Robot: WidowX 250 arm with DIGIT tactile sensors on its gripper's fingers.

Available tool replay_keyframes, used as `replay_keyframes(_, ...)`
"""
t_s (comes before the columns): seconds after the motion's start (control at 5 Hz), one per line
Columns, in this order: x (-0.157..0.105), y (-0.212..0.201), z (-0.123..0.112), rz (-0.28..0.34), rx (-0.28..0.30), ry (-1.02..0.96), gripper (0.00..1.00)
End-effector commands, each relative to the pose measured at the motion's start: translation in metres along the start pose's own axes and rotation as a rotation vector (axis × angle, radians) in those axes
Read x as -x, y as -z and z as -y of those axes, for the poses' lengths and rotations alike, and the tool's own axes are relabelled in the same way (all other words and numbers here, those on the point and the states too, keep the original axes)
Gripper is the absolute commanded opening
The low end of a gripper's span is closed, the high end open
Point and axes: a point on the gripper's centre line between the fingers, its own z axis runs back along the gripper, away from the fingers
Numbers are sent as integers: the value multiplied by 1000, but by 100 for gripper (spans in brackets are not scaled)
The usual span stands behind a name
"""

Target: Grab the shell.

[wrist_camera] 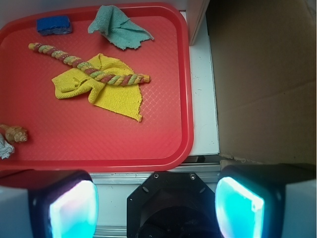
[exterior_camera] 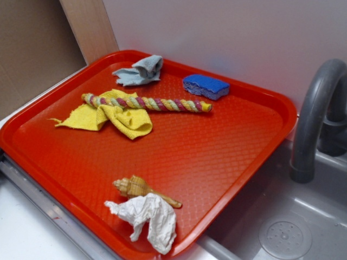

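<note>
Red tray below wide-open, empty jaws (shell far left).

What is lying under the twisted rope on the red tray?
A yellow cloth lies under one end of the rope; the other end rests on the bare tray. Whatever is beneath the cloth is hidden.

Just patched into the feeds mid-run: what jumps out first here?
The big red tray fills both views. Across its far half, a twisted multicolour rope lies over a yellow cloth. At the near edge the tan shell sits against a crumpled white paper wad; the pincer is wide open, well off it.
</note>
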Motion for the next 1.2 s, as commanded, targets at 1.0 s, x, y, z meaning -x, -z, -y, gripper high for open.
replay_keyframes(1.0,-30,34,154,96,55,784,100)
